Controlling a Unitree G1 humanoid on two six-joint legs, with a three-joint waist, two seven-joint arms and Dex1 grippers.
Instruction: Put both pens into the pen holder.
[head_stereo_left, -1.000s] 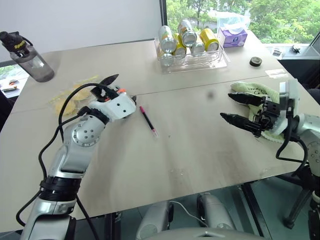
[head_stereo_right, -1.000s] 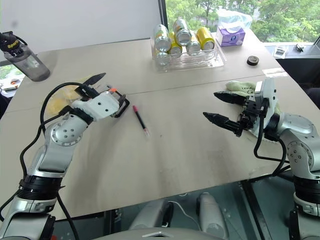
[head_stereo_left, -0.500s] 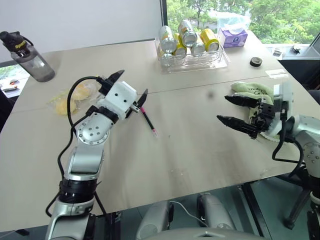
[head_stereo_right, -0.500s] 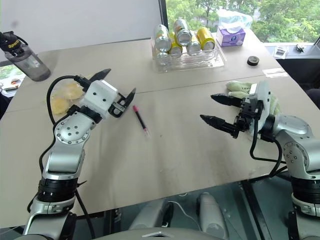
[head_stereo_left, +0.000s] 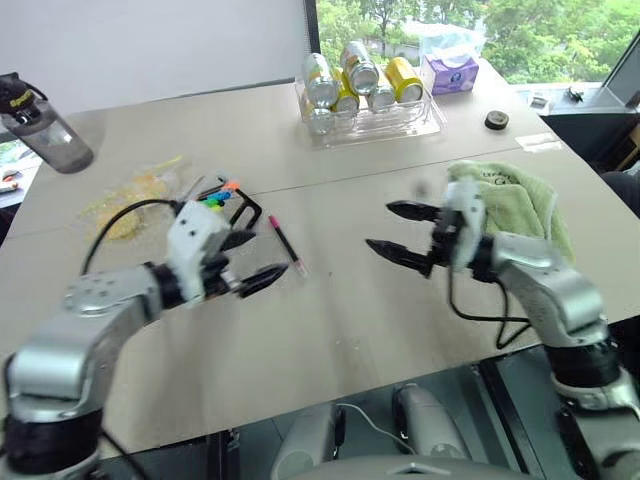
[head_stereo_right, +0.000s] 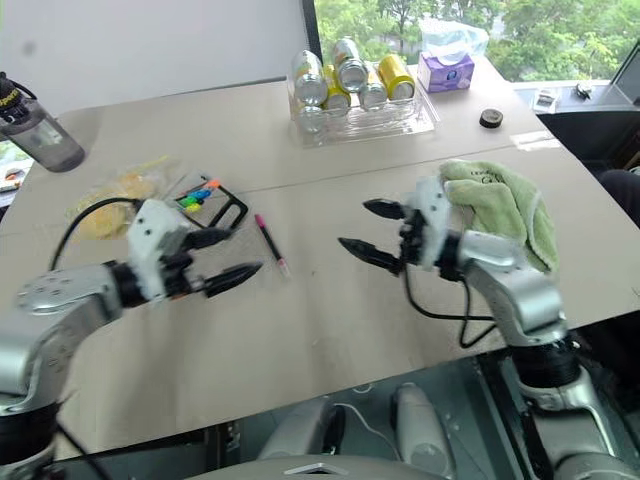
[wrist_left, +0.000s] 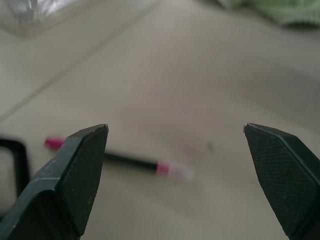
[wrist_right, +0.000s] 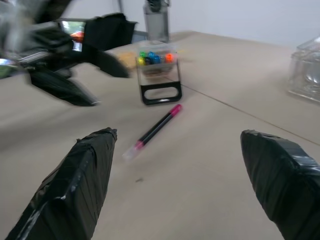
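Now the magenta pen (head_stereo_left: 284, 240) lies flat on the table just beyond our left gripper (head_stereo_left: 248, 262), jaws spread; the right gripper (head_stereo_left: 396, 230), likewise spread, waits opposite. We should straddle the barrel crosswise, then carry it to the pen holder (head_stereo_right: 212, 204) behind.

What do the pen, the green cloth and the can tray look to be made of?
Pen: likely plastic, dark smooth barrel, pink end, clear cap.
Cloth: soft terry or microfibre by its look, with a matte, fuzzy surface and limp folds.
Tray: clear hard plastic, probably acrylic; the cans show through its glossy walls.
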